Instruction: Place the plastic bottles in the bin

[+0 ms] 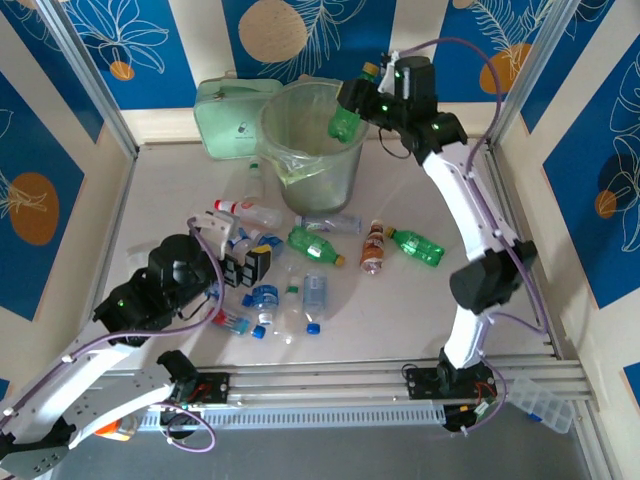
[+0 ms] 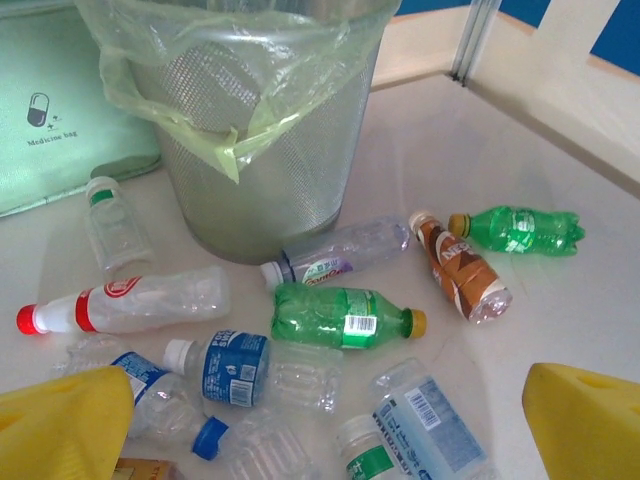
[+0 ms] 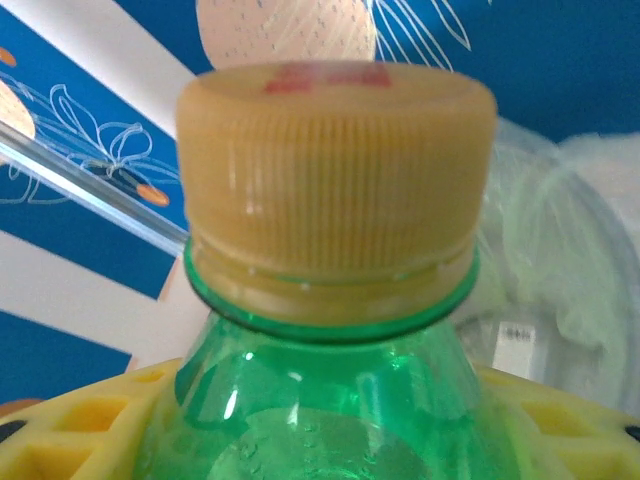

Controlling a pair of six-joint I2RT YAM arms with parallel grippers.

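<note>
My right gripper [image 1: 352, 106] is up at the far side of the table, pinching a green bottle [image 1: 343, 123] just below its yellow cap [image 3: 335, 180], with the yellow pads [image 3: 90, 420] pressed against its shoulders. The bottle hangs over the right side of the bin [image 1: 300, 175], close to the rim rather than over the middle. That is my main worry: if I let go from here, the base could clip the rim or catch the loose green liner [image 2: 200, 70] and tumble out onto the table. The grip is also high on a smooth, tapering neck, so the bottle could swing or slip before I choose to release it. My left gripper [image 1: 246, 265] is spread wide, holding nothing, well above the crowd of plastic bottles [image 2: 340, 316] lying near and left of the bin. They lie touching one another, but closing here would catch only air.
</note>
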